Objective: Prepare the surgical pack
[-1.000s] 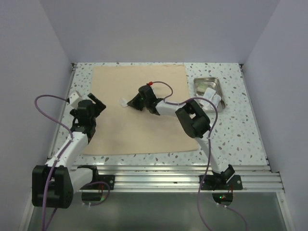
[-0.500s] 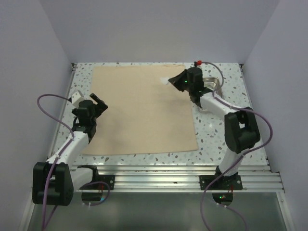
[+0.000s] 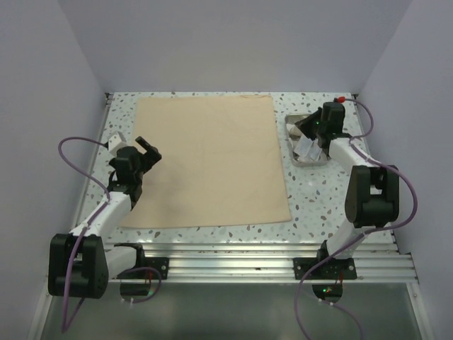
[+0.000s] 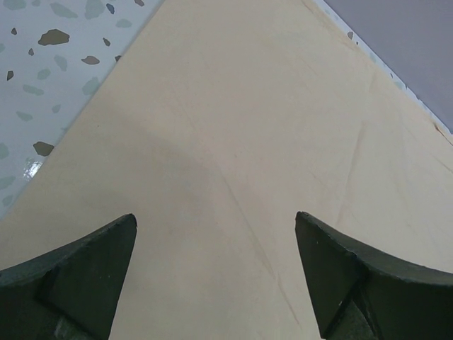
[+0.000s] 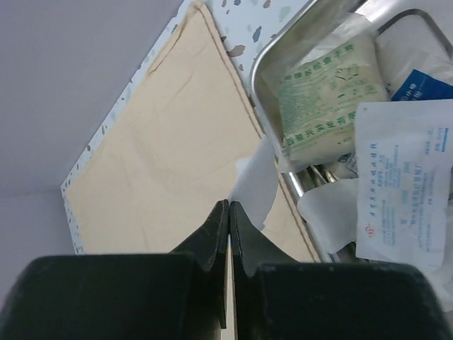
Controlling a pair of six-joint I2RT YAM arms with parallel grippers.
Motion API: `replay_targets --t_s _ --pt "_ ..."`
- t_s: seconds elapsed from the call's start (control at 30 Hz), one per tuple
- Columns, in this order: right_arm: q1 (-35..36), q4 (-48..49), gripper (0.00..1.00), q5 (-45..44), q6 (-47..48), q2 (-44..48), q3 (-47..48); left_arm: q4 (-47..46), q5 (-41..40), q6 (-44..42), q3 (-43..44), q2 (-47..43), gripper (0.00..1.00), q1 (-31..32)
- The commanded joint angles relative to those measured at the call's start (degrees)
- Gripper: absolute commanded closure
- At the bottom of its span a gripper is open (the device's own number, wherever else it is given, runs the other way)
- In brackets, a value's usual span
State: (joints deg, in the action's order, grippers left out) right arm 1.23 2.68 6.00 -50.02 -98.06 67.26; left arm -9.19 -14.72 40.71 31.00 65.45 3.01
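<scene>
The tan wrap sheet (image 3: 212, 163) of the surgical pack lies flat across the table's middle. At the back right stands the steel tray (image 3: 289, 134), holding white gauze packets (image 3: 309, 146). My right gripper (image 3: 308, 128) hovers over the tray's left part, shut on the edge of a thin white gauze packet (image 5: 256, 177) that sticks out past the fingertips (image 5: 228, 205). In the right wrist view the tray (image 5: 283, 39) holds a green-printed packet (image 5: 329, 99) and a blue-printed one (image 5: 403, 184). My left gripper (image 3: 148, 146) is open over the sheet's left edge, with only sheet (image 4: 233, 142) between its fingers (image 4: 216, 234).
Speckled tabletop (image 3: 333, 198) shows around the sheet. Grey walls close in on three sides. An aluminium rail (image 3: 226, 262) runs along the near edge, carrying both arm bases. Purple cables loop beside each arm.
My right arm swung from the sheet's middle to the back right, carrying the white packet, and now hangs over the tray. The left gripper barely shifted.
</scene>
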Motion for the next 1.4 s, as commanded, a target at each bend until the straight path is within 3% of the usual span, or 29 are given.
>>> replay_targets --t_s 0.0,0.2,0.23,0.27,0.33,0.6,0.77,0.9,1.07,1.17,1.2,1.23,1.27,1.3,1.37 --pt "-1.06 0.13 1.0 1.47 0.72 -0.73 -3.18 -2.06 0.92 -1.16 0.9 -1.29 0.02 -0.37" --pt "-2.99 1.55 0.99 -3.09 2.12 1.9 -8.81 -0.83 -1.18 -0.9 -0.15 -1.82 0.01 -0.28" --pt "-2.99 0.5 0.88 -4.67 2.55 2.26 -8.9 -0.57 -1.88 -0.2 -0.42 -1.9 0.01 -0.37" --pt "-2.99 -1.08 0.54 -5.55 2.82 3.39 -9.25 -0.39 -2.41 0.07 -0.68 -2.08 0.01 -0.28" --pt "-2.99 -2.32 0.42 -7.22 2.74 4.89 -10.92 0.14 -3.47 0.42 -1.3 -2.69 0.01 -0.37" --pt "-2.99 -6.54 0.4 -17.67 -6.84 14.2 -19.79 0.23 -3.47 0.34 -2.09 -4.8 0.01 -0.37" --pt "-2.99 -11.27 0.4 -21.89 -10.87 15.27 -19.98 0.23 -3.65 -0.02 -2.0 -5.16 0.01 -0.37" --pt "-2.99 -17.88 0.46 -25.95 -19.05 12.03 -17.61 -0.3 -3.47 0.25 -2.44 -4.72 0.01 -0.28" --pt "-3.08 -16.3 0.48 -23.93 -19.33 6.32 -14.54 0.22 -4.96 0.16 -2.44 -4.89 0.0 -0.28" --pt "-2.99 -16.12 0.55 -22.61 -19.15 3.24 -12.78 0.31 -6.1 -0.36 -2.53 -5.07 0.0 -0.37" --pt "-3.08 -16.12 0.6 -22.35 -19.15 2.44 -12.42 0.31 -6.28 -0.45 -2.44 -4.98 0.0 -0.37" --pt "-3.08 -16.47 0.8 -22.17 -19.15 2.09 -12.07 0.31 -6.55 -0.63 -2.44 -4.81 0.0 -0.37" --pt "-3.08 -16.65 0.89 -22.08 -19.15 2.08 -11.9 0.57 -6.81 -0.63 -2.35 -4.55 0.0 -0.37" --pt "-3.08 -16.74 0.96 -22.26 -19.15 2.35 -12.07 0.58 -6.9 -0.72 -2.35 -4.37 0.0 -0.37" --pt "-3.08 -15.6 1.0 -22.78 -19.06 3.4 -13.12 0.58 -6.9 -0.63 -2.26 -3.93 0.0 -0.37"
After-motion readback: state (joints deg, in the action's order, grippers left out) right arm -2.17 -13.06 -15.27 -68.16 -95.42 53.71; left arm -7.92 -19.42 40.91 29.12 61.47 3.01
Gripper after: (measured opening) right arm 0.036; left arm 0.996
